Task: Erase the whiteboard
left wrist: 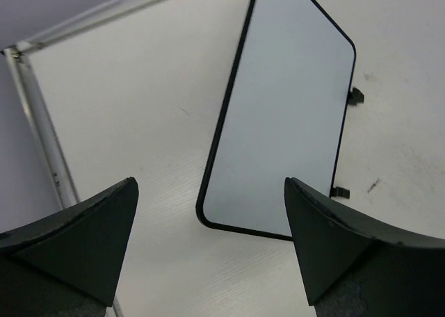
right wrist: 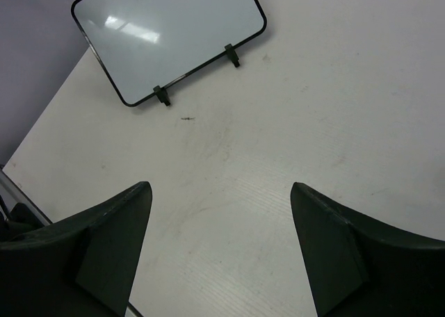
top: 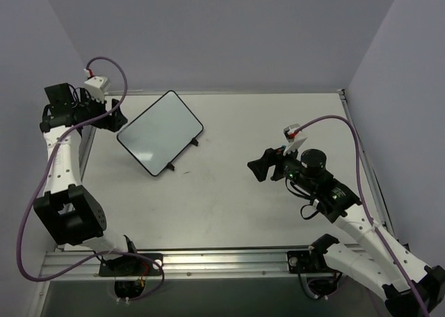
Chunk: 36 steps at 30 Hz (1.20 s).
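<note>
The whiteboard (top: pixel 160 133) lies flat on the table at the back left, turned at an angle, its white face blank inside a thin black frame. Two small black feet stick out of its near-right edge. My left gripper (top: pixel 117 115) hovers just left of the board, open and holding nothing. In the left wrist view the whiteboard (left wrist: pixel 285 108) fills the upper middle, with one corner between the tips of the left gripper (left wrist: pixel 211 185). My right gripper (top: pixel 256 169) is open over bare table to the right of the board. In the right wrist view the whiteboard (right wrist: pixel 167 35) is far ahead of the right gripper (right wrist: pixel 220 185).
An aluminium rail (top: pixel 208 261) runs along the near edge, and another rail (top: pixel 361 157) along the right side. Grey walls close in the back and both sides. A small dark speck (top: pixel 184 171) lies on the table near the board's feet.
</note>
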Motion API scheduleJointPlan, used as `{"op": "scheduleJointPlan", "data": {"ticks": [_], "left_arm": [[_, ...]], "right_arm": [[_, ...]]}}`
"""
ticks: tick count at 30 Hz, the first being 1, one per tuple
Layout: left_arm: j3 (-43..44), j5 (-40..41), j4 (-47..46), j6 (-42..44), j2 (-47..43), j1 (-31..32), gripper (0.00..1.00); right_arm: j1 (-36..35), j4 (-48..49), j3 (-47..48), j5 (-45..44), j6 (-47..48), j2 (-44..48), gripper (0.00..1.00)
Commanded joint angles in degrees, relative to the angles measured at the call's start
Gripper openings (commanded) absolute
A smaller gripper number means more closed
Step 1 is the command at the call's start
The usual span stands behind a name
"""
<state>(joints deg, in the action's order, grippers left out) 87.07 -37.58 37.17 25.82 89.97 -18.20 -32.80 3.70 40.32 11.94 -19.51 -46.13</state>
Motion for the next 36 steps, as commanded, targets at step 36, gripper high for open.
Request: {"op": "scheduleJointPlan", "data": {"ticks": [36], "left_arm": [[-24.66,61.05,11.61,-33.38,-67.38,27.86,0.94]], "right_arm": [[-2.80,-30.60,22.62,-61.86,7.11,4.89,1.00]]}}
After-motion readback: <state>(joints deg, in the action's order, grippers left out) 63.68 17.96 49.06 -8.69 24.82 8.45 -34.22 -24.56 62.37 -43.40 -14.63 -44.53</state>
